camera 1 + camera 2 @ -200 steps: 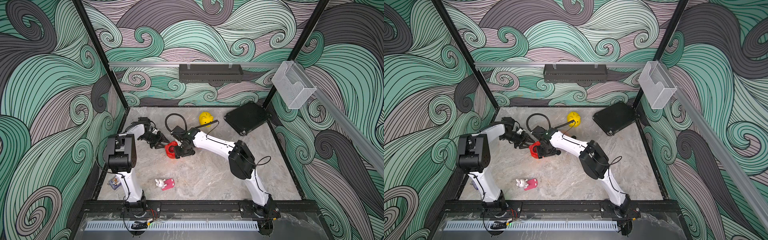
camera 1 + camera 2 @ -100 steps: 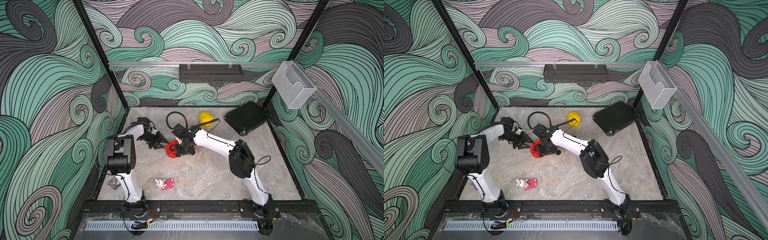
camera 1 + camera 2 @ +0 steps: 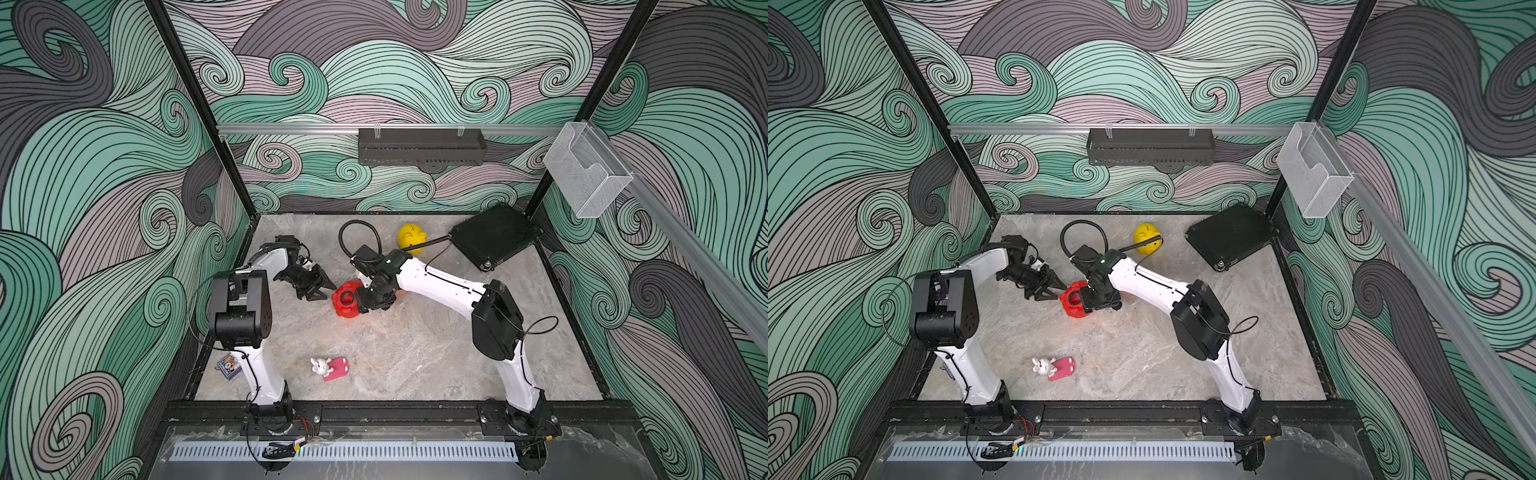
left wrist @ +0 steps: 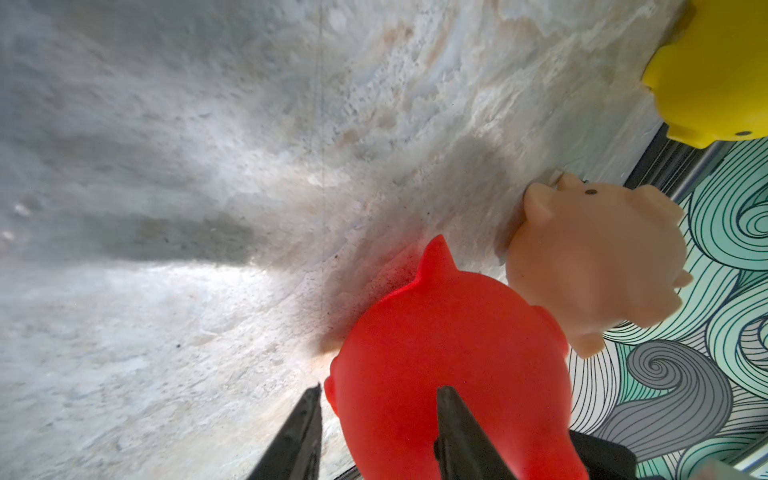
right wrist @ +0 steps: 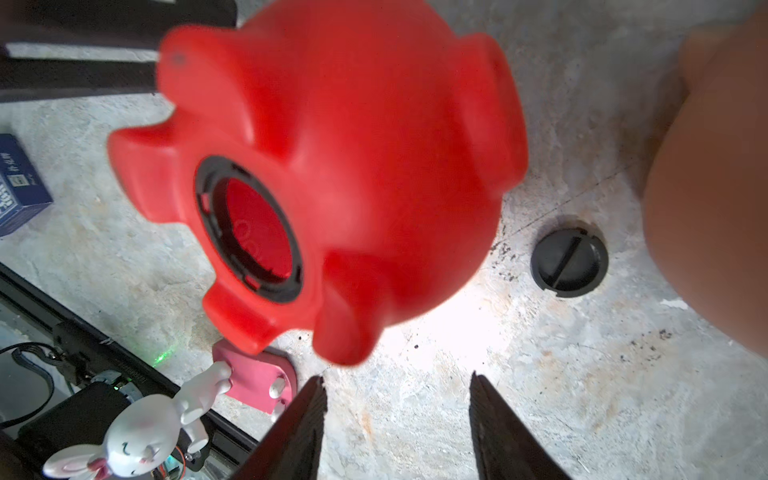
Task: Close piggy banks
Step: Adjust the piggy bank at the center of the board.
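The red piggy bank (image 3: 347,298) is tipped over at mid-table, its open belly hole (image 5: 249,224) facing the right wrist camera. My left gripper (image 4: 378,386) is at its face end, jaws a little apart at the edge of the red body. My right gripper (image 5: 397,376) is open just short of the pig, with nothing between its fingers. A round black cap (image 5: 569,264) lies on the table past the pig. The peach-pink piggy bank (image 4: 594,257) sits to the right of the red one, mostly hidden under the right arm in both top views. The yellow piggy bank (image 3: 411,237) stands at the back.
A white bunny toy (image 3: 320,366) with a pink flat piece (image 3: 337,368) lies near the front. A small blue box (image 3: 228,365) sits by the left arm's base. A black pad (image 3: 494,237) fills the back right corner. A black cable loops at the back.
The right wrist has shifted slightly next to the red pig. The left arm and the pig have stayed where they were.
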You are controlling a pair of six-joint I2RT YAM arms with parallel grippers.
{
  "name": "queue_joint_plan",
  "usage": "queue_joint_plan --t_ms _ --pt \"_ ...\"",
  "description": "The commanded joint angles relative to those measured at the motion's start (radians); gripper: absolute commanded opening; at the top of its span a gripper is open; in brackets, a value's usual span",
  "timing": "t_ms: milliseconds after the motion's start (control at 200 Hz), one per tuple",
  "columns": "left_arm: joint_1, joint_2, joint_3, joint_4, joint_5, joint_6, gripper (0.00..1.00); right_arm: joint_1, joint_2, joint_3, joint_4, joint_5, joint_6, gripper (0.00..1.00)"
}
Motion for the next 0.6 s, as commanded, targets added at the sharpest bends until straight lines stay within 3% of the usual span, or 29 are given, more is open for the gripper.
queue_joint_plan --t_ms 0,275,595 --pt "-0.001 0.001 0.044 -0.032 -0.013 0.003 0.45 -0.006 -0.048 -0.021 -0.010 0.025 -0.019 0.55" --pt "-0.001 0.027 0.092 -0.029 -0.016 -0.013 0.45 -0.019 -0.009 -0.005 -0.026 0.125 0.011 0.49" --pt "-0.008 0.077 0.121 -0.015 0.003 -0.026 0.45 -0.024 0.069 0.062 -0.027 0.154 0.081 0.44"
